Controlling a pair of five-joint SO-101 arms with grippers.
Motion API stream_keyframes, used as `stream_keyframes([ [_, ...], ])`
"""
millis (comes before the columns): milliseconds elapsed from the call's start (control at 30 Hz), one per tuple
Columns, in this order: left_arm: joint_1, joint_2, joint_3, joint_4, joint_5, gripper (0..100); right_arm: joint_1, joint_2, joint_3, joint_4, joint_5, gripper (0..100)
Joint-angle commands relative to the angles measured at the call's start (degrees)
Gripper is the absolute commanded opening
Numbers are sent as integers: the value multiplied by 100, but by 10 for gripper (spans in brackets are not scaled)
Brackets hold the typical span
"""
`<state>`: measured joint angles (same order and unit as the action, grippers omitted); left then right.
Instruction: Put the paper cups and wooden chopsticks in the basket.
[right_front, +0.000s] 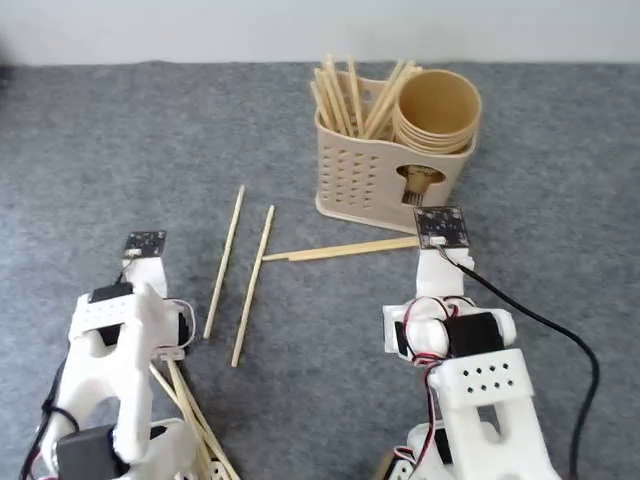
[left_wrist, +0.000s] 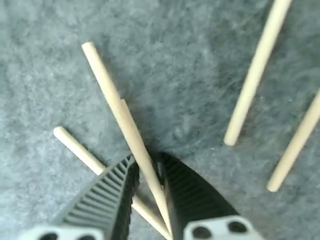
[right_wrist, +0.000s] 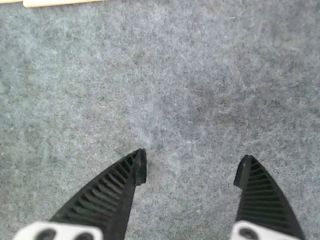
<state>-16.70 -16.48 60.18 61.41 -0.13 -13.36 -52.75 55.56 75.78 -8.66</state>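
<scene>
Closest to the lens in the high view are my left arm (right_front: 115, 330) at 7 o'clock and my right arm (right_front: 470, 370) at 5 o'clock. Crossed chopsticks (right_front: 195, 420) stick out from under the left arm. A loose pair (right_front: 225, 260) lies on the grey felt (right_front: 100, 150) near centre, toward 9 o'clock. A crosswise chopstick (right_front: 340, 250) lies just ahead of the right arm. The basket (right_front: 360, 190) stands at 1 o'clock. It already holds stacked paper cups (right_front: 437, 105) and standing chopsticks (right_front: 335, 95).

Left wrist view: my left gripper (left_wrist: 147, 162) has its jaws drawn in tight on two chopsticks lying together, and the grip looks close to one end. A lower chopstick (left_wrist: 77, 147) crosses beneath them at the jaws.

Right wrist view: my right gripper (right_wrist: 193, 157) has its jaws wide apart over bare felt, holding nothing. A far chopstick (right_wrist: 60, 2) lies beyond the tips.

Risks, as I judge them:
- The crossing stick could get pinched and dragged up too, then drop partway.
- An end grip may let the long sticks swing or twist in the jaws.
- A free end could catch the basket rim or the standing sticks and push the light basket over.

Print: I can read no writing on the basket, cups or arms.
</scene>
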Motion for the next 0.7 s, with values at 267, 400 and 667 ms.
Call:
stream_keyframes([
  [267,1011,0,-1253,-79,985,13,31,-101,-35,-92,-35,296],
  [400,1354,0,-1719,-79,1363,13,31,-101,-35,-92,-35,296],
  [667,1662,0,-2782,-70,1837,12,31,-101,-35,-92,-44,296],
])
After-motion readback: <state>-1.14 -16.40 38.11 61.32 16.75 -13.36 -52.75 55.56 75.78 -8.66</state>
